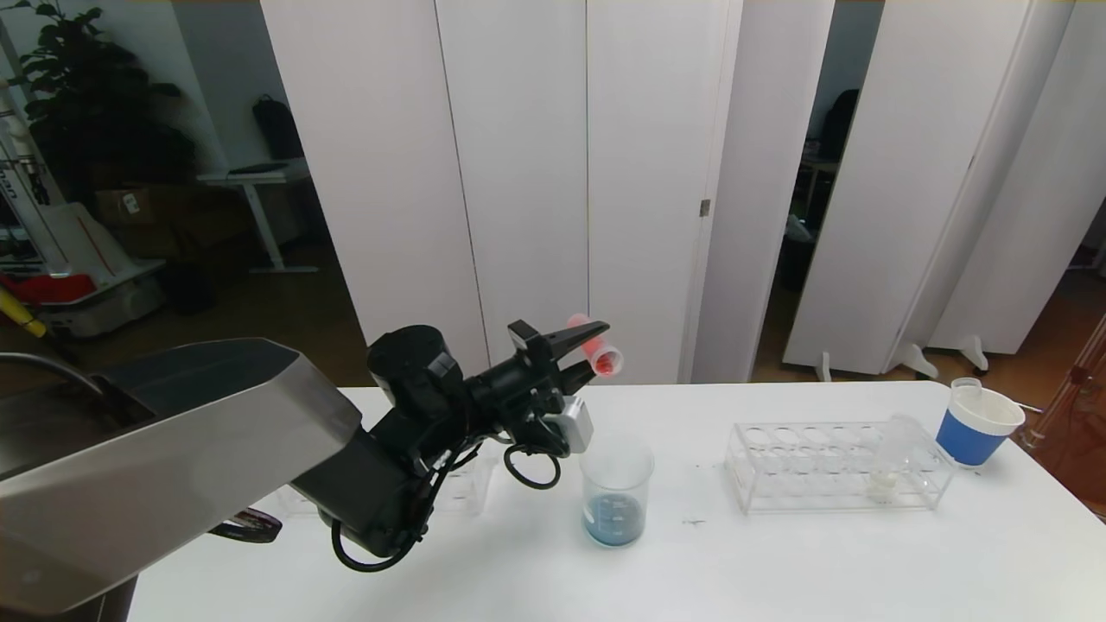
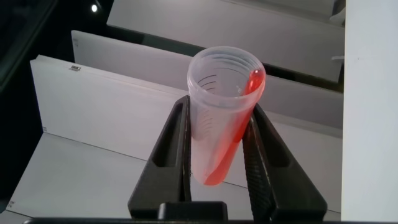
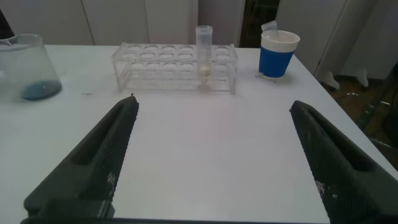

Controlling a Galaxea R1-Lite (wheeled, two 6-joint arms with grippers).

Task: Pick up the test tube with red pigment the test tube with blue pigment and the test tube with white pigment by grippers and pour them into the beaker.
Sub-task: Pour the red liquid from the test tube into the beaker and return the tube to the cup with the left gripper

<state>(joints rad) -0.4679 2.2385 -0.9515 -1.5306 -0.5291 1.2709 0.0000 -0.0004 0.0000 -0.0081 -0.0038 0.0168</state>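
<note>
Left gripper (image 1: 581,347) is clamping a test tube with red pigment (image 1: 596,345) between its fingers (image 2: 176,140), holding it tilted above the white table (image 1: 778,553), mouth angled down and to the right, red streak running along the tube's inner wall toward the rim. Beaker (image 1: 616,491) is standing on the table below and slightly right of the gripper, w/ a shallow blue layer sitting in its bottom. Tube mouth is hanging above the beaker's rim, well clear of the glass.

Right gripper (image 3: 211,155) is hovering low over the table's right part, fingers spread wide apart, nothing between them. Ahead of it a clear rack (image 1: 829,462) is standing w/ the test tube with white pigment (image 1: 890,458) upright in a slot near its right end. Just right of the rack a blue-sleeved paper cup (image 1: 976,423) is sitting near the table's corner, an empty tube leaning inside it. Second clear rack is partly hidden behind the left arm.

Behind the table, white folding partitions (image 1: 518,173) are screening off the room; potted plant (image 1: 78,95) and a desk are showing at far left.
</note>
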